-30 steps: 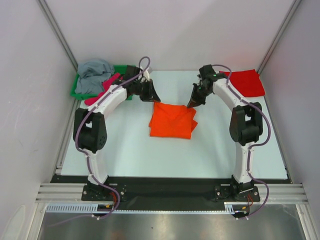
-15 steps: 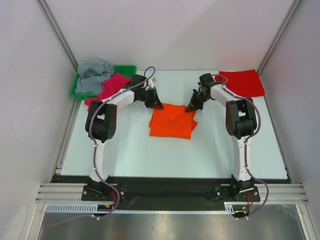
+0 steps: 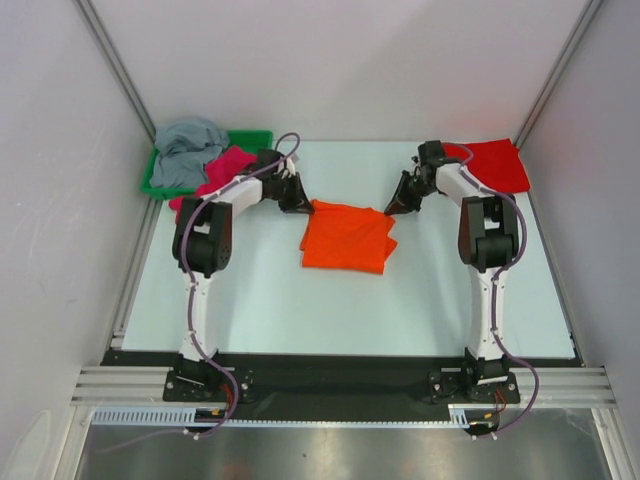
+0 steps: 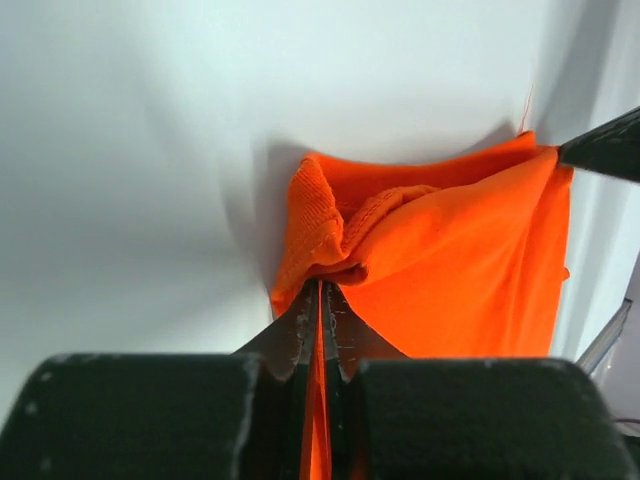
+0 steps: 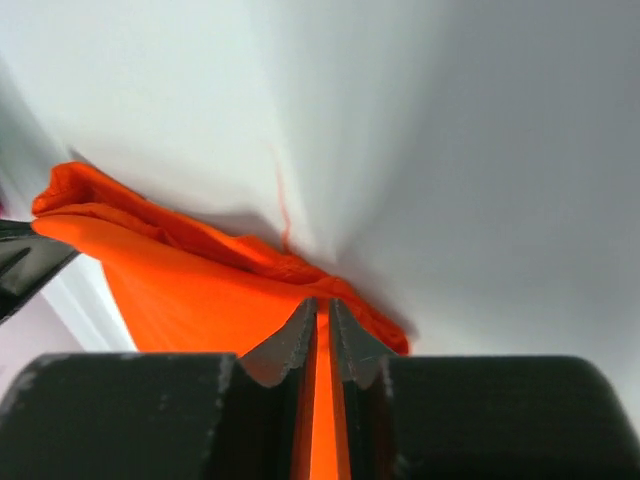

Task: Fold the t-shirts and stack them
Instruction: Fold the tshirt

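Left arm: rises from its base at the near edge, folds at the elbow, reaches forward and inward across the table (image 3: 300,310). Ends low at the far left corner of the orange t-shirt (image 3: 345,238). Left claw (image 4: 320,292): narrowed to a slit, pinching a bunched fold of the orange cloth between its fingers.

Far left corner: green tray (image 3: 255,137), carrying a crumpled grey t-shirt (image 3: 185,150). Just beside it, a magenta t-shirt (image 3: 228,165), spilling over the tray's near rim onto the table, partly hidden by the left arm.

Table middle: orange t-shirt, folded into a rough rectangle, far edge stretched between the two claws.

Right arm: mirrors the left, elbow raised, wrist turned inward and down toward the far right corner of the orange t-shirt. Right claw (image 5: 320,305): likewise nearly closed, gripping a thin layer of orange cloth.

Far right corner: red t-shirt (image 3: 495,165), folded flat on the table, just behind the right wrist.
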Controlling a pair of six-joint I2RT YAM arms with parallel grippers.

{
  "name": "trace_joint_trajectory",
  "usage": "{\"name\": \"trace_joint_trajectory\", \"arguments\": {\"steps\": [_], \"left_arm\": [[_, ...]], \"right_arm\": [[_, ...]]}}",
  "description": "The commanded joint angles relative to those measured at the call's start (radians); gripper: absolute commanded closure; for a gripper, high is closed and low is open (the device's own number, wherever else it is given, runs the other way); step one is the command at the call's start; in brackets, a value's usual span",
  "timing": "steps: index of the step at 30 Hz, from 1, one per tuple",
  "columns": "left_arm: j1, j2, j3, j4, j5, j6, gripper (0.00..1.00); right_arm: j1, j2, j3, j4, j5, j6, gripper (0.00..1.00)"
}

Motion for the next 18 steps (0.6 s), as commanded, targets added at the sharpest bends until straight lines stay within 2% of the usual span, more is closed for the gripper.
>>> {"name": "trace_joint_trajectory", "arguments": {"steps": [1, 3, 5, 6, 7, 9, 14, 15, 16, 18], "left_arm": [[0.001, -0.094, 0.026, -0.015, -0.050, 0.052, 0.92], [0.001, -0.171, -0.009, -0.027, -0.062, 0.063, 0.87], [0.001, -0.249, -0.051, -0.046, -0.067, 0.062, 0.77], [0.001, -0.273, -0.066, -0.055, -0.065, 0.066, 0.76], [0.000, -0.303, -0.084, -0.063, -0.067, 0.072, 0.75], [-0.006, -0.376, -0.143, -0.087, -0.076, 0.095, 0.74], [-0.032, -0.504, -0.323, -0.092, -0.048, 0.103, 0.72], [-0.043, -0.521, -0.347, -0.087, -0.050, 0.100, 0.72], [-0.054, -0.545, -0.368, -0.075, -0.051, 0.098, 0.72], [-0.088, -0.550, -0.413, -0.061, -0.060, 0.080, 0.72]], "right_arm": [[-0.026, -0.028, 0.038, -0.060, 0.075, -0.091, 0.84], [-0.027, -0.098, 0.012, -0.080, 0.081, -0.114, 0.79], [-0.026, -0.150, -0.054, -0.097, 0.079, -0.140, 0.68], [-0.029, -0.179, -0.083, -0.103, 0.087, -0.149, 0.63], [-0.027, -0.225, -0.129, -0.111, 0.107, -0.168, 0.50], [-0.041, -0.268, -0.178, -0.134, 0.115, -0.177, 0.37], [-0.060, -0.414, -0.406, -0.047, -0.042, -0.151, 0.19], [-0.060, -0.437, -0.443, -0.025, -0.062, -0.145, 0.13], [-0.060, -0.454, -0.473, -0.004, -0.086, -0.140, 0.01], [-0.060, -0.485, -0.543, 0.052, -0.111, -0.139, 0.00]]}}
